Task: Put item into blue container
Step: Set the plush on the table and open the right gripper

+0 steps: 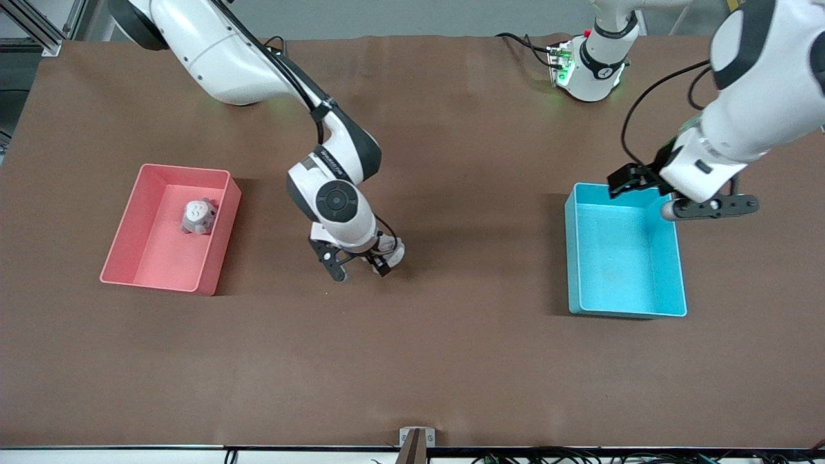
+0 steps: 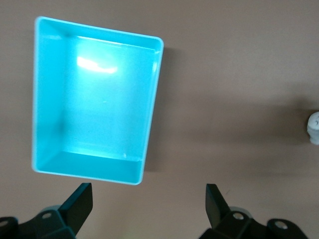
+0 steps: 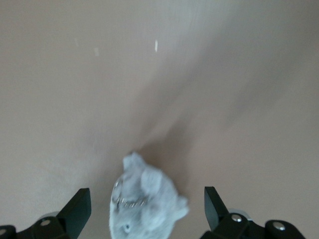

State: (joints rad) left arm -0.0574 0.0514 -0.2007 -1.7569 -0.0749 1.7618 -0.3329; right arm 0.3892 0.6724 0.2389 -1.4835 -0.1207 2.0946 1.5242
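Observation:
The light blue container (image 1: 622, 258) stands open and empty toward the left arm's end of the table, and the left wrist view shows its bare floor (image 2: 94, 99). My left gripper (image 1: 635, 183) hangs open over that bin's rim nearest the robots, its fingers (image 2: 79, 201) wide apart with nothing between them. A small grey plush toy (image 3: 144, 204) lies on the brown table at mid-table. My right gripper (image 1: 358, 267) is low over it and open, one finger (image 3: 79, 206) on each side of the toy without touching. In the front view the hand hides most of the toy (image 1: 394, 251).
A pink bin (image 1: 169, 225) of the same shape stands toward the right arm's end of the table, with another grey plush toy (image 1: 198, 216) in it. A brown cloth (image 1: 451, 348) covers the table.

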